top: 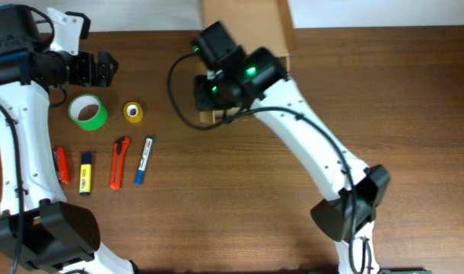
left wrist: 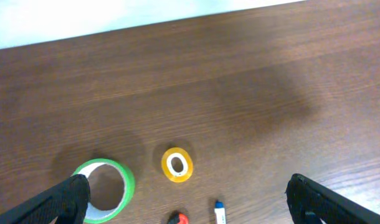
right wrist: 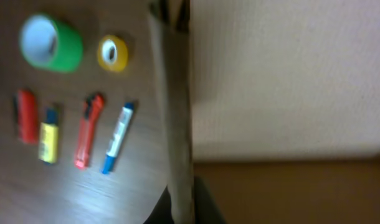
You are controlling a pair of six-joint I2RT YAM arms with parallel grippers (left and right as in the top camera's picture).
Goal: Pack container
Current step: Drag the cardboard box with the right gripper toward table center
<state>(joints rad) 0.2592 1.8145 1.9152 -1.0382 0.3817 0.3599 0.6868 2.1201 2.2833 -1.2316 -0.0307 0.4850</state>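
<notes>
The tan cardboard container (top: 247, 27) stands at the table's far edge, with its flap up. My right gripper (top: 208, 97) is at its left front side and is shut on a thin cardboard wall of the box (right wrist: 172, 106); the fingers (right wrist: 180, 202) pinch that edge. The pale inside of the box (right wrist: 289, 74) fills much of the right side of the right wrist view. My left gripper (top: 103, 68) is open and empty, hovering just behind a green tape roll (top: 88, 112). In the left wrist view its fingers (left wrist: 190, 205) spread wide around the green roll (left wrist: 106, 190) and a small yellow tape roll (left wrist: 177, 164).
In front of the green roll and the yellow roll (top: 134, 112) lie a red lighter (top: 61, 164), a yellow highlighter (top: 86, 173), an orange cutter (top: 120, 162) and a blue-white marker (top: 144, 160). The table is dark brown wood (top: 239, 205).
</notes>
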